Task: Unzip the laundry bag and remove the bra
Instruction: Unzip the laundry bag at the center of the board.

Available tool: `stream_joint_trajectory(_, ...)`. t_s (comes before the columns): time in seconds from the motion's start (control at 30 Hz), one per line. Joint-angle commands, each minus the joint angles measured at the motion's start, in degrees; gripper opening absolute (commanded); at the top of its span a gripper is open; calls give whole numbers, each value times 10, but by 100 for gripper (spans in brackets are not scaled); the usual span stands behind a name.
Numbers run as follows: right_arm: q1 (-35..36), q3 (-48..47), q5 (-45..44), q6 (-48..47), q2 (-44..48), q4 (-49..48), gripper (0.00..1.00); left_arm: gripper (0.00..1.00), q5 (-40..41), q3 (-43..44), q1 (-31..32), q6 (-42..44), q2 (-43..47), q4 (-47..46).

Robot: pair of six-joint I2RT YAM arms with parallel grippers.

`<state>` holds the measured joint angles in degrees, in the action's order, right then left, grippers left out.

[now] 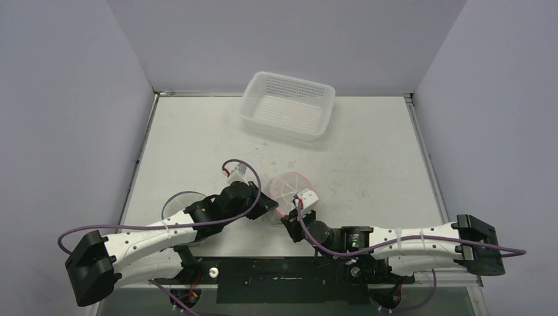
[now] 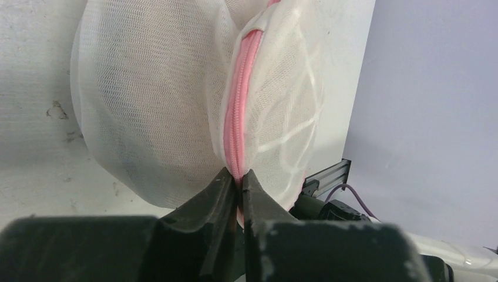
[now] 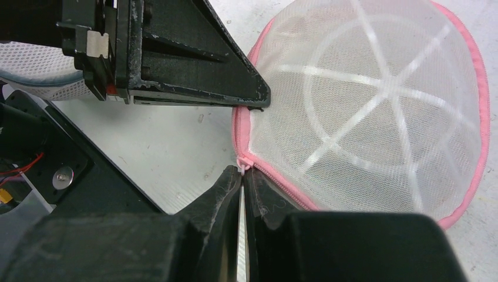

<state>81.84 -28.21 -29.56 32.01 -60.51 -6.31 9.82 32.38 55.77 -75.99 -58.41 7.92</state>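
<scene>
The laundry bag [image 1: 289,187] is a round white mesh pouch with a pink zipper [image 2: 238,117] round its edge, lying near the table's front middle. My left gripper [image 2: 239,176] is shut on the bag's pink zipped edge, pinching it between its tips. From the other side my right gripper [image 3: 242,172] is shut on the small pink zipper pull [image 3: 243,163], right beside the left gripper's black finger [image 3: 194,70]. The zipper looks closed along the stretch I see. White ribs cross the bag's mesh dome [image 3: 376,106]. The bra is hidden.
A white perforated basket [image 1: 287,105] stands at the back middle of the table. A round white mesh piece with a dark rim [image 1: 176,201] lies under my left arm. Both arms meet close together at the front edge.
</scene>
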Motion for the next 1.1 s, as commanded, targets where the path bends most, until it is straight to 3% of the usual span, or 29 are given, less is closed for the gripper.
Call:
stream_joint_trajectory(0.0, 4, 0, -12, 10, 30, 8, 5, 0, 16, 19, -3, 10, 0, -37)
stream_joint_trajectory(0.37, 3, 27, -64, 45, 105, 113, 5, 0, -12, 10, -30, 31, 12, -47)
stream_joint_trajectory(0.57, 3, 29, -76, 47, 135, 138, 5, 0, -45, 2, -38, 46, 4, -98)
stream_joint_trajectory(0.8, 4, 16, -74, 26, 167, 146, 5, 0, -200, 26, -83, 98, -53, -211)
stream_joint_trajectory(0.9, 6, 19, -67, 24, 166, 123, 5, 0, -254, 61, -104, 124, -92, -215)
stream_joint_trajectory(1.07, 7, 15, -53, 19, 125, 73, 5, 16, -243, 74, -123, 139, -105, -190)
